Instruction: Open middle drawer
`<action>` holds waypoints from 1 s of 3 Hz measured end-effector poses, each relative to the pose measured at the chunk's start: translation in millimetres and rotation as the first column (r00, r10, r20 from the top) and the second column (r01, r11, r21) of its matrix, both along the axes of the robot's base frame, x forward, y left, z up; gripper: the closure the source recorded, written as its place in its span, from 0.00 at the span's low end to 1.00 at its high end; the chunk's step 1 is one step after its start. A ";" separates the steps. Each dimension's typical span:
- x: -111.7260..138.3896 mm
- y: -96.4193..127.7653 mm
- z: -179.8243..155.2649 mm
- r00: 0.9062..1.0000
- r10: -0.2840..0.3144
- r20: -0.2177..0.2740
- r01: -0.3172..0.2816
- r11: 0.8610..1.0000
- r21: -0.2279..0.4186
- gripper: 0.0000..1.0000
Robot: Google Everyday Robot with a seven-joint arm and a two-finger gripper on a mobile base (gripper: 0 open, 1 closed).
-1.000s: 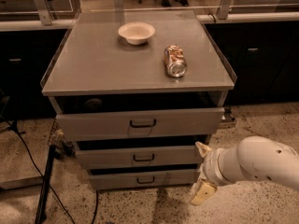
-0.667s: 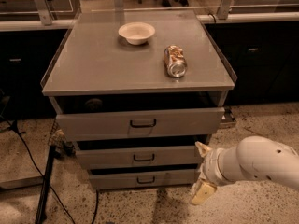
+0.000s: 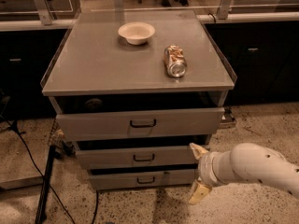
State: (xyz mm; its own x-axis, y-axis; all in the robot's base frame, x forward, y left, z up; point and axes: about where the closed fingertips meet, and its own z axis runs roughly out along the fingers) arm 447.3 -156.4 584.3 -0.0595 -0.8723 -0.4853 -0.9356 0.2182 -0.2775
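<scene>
Hand (image 3: 197, 171), fingers spread, beside the middle drawer (image 3: 140, 157); arm (image 3: 254, 164) cut off.

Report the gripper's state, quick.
Cream two-finger gripper: open, holding nothing, at the right end of the grey metal middle drawer.

No lettering can be read anywhere; the print on the can (image 3: 175, 61) is illegible. The gripper (image 3: 196, 171), fingers spread apart, sits at the right end of the middle drawer (image 3: 107, 157).
</scene>
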 end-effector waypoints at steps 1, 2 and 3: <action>16.6 4.9 -18.7 0.999 0.025 0.037 -0.025 1.000 0.003 0.00; 31.5 8.9 -36.1 0.998 0.040 0.048 -0.040 0.999 0.005 0.00; 45.9 11.4 -55.7 0.998 0.043 0.034 -0.043 0.999 0.003 0.00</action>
